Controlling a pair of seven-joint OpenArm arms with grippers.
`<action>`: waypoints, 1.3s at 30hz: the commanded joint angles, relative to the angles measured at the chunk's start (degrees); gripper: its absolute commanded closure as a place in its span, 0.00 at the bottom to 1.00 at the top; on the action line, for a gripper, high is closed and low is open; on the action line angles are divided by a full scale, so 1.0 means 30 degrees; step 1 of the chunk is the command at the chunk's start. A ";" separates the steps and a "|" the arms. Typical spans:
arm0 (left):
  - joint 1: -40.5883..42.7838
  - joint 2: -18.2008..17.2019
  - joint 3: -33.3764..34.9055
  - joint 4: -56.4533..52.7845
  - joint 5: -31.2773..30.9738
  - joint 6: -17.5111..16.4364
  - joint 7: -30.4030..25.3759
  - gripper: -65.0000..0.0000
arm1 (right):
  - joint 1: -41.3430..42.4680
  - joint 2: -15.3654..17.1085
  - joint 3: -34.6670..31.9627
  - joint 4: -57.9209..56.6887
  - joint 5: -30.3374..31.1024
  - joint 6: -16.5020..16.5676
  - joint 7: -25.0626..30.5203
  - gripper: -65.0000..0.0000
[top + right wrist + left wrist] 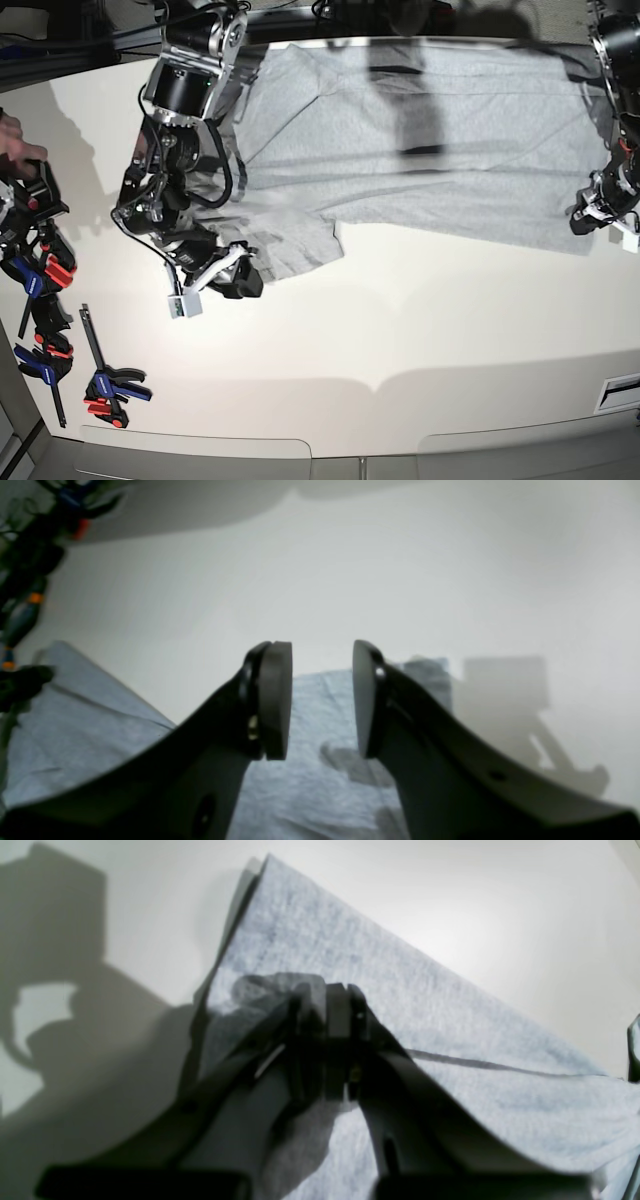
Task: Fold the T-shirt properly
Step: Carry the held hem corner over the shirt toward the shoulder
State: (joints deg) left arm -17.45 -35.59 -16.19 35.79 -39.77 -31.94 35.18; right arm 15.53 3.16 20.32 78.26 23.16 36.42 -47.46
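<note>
The light grey T-shirt (420, 180) lies spread across the far half of the white table (400, 330), with a sleeve pointing toward the front at the left. My left gripper (588, 217) sits at the shirt's right edge. In the left wrist view its fingers (340, 1010) are pressed together with T-shirt (425, 1000) cloth below the tips. My right gripper (245, 283) hovers at the sleeve's front edge. Its pads (275, 700) stand apart with nothing between them, and the T-shirt (310, 790) lies below.
Several blue, black and orange clamps (40, 290) lie along the table's left edge, one more (110, 385) nearer the front. A person's hand (15, 150) shows at the far left. The clamps (25, 590) also appear at the left of the right wrist view.
</note>
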 commanded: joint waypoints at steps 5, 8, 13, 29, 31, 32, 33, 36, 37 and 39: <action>-0.0219 -0.0692 -0.0087 0.0211 0.0240 0.0350 -0.0073 0.92 | 0.0517 0.0102 -0.0029 0.0335 0.0189 -0.0452 0.0852 0.71; -0.0219 -0.0794 -0.0087 0.0211 0.0248 0.1719 -0.0605 0.92 | 0.0517 0.0102 -0.0029 0.0335 0.0168 -0.0452 0.0911 0.71; -0.0262 -0.0889 -0.0087 0.0233 -0.1246 0.1428 -0.1297 0.92 | 0.0517 0.0102 -0.0029 0.0328 -0.0838 -0.1122 0.1137 0.71; -0.0262 -0.0947 -0.0095 0.1523 -0.8765 -0.2685 0.1545 0.65 | 0.0860 0.0109 -0.0029 -0.6011 -0.2754 -0.4714 0.5049 0.49; -0.0262 -0.0940 -0.0087 0.1690 -0.8772 -0.2685 0.1763 0.65 | 0.1158 0.0109 -0.0029 -0.7147 -0.2769 -0.4932 0.5013 0.49; -0.0262 -0.0940 -0.0087 0.1734 -0.8772 -0.2685 0.1858 0.65 | 0.1290 0.0109 -0.0029 -0.7570 -0.2885 -0.4962 0.5013 0.49; -0.0262 -0.0940 -0.0087 0.1734 -0.8772 -0.2685 0.1858 0.65 | 0.1443 0.0102 -0.0029 -0.7898 -0.3126 -0.4962 0.5013 0.49; -0.0255 -0.0940 -0.0087 0.1734 -0.8772 -0.2685 0.1858 0.65 | 0.1843 0.0058 -0.0029 -0.8240 -0.3235 -0.4947 0.4583 0.50; -0.0255 -0.0940 -0.0087 0.1734 -0.8772 -0.2685 0.1858 0.65 | 0.2025 0.0051 -0.0036 -0.8240 -0.3228 -0.4925 0.4277 0.50; -0.0255 -0.0940 -0.0087 0.1734 -0.8772 -0.2685 0.1858 0.65 | 0.2412 0.0058 -0.0029 -0.8240 -0.3228 -0.4903 0.3555 0.58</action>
State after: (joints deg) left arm -17.02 -36.95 -16.16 39.92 -64.88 -39.29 41.65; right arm 21.93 3.36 20.36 53.28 14.24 22.00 -35.55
